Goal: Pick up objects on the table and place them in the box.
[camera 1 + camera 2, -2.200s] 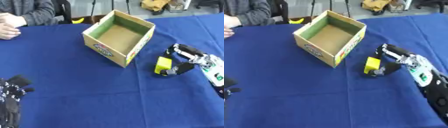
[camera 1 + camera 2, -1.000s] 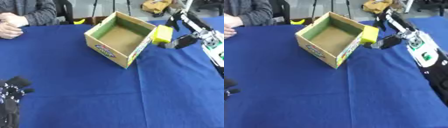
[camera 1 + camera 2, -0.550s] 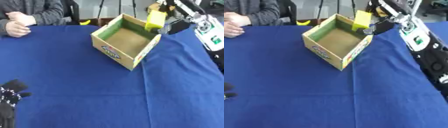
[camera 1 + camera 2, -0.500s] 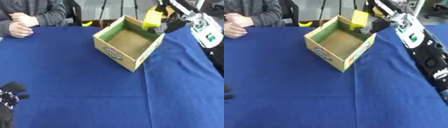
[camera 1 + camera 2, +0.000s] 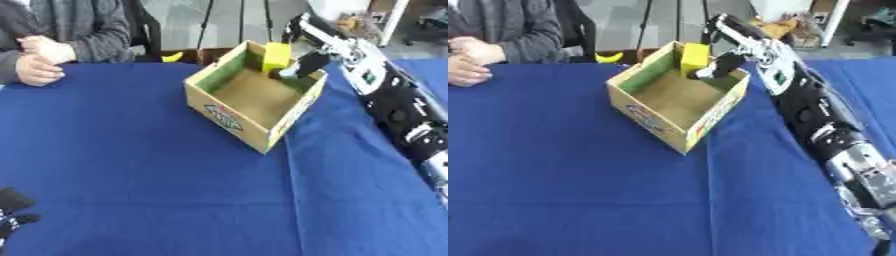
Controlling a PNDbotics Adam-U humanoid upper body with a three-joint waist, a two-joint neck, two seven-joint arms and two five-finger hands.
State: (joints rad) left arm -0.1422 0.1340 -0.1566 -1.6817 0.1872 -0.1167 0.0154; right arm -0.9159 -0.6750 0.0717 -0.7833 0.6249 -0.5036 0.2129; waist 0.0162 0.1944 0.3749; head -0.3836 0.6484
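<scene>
The right robot hand (image 5: 306, 37) reaches over the far corner of the box (image 5: 252, 96), its fingers and thumb curled round a yellow block (image 5: 276, 56). The block hangs above the box's far wall, just inside the opening, clear of the box floor. It is roughly a cube; the broad yellow face is turned toward the camera. The thumb (image 5: 300, 66) presses against the block's lower near side, toward the camera, and the other fingers run along its top and back.

The box is an open cardboard carton with green inner walls and a printed label on its near wall. It sits on the blue surface (image 5: 131, 170) turned so that one corner points toward the camera. The brown floor inside shows nothing else.

The left robot hand (image 5: 10, 215) shows only in the left eye view, as dark fingers at the lower left corner, well apart from the box; whether they are curled I cannot tell. The right eye view shows more of the right forearm (image 5: 833, 135), running from the box down to the lower right corner.
</scene>
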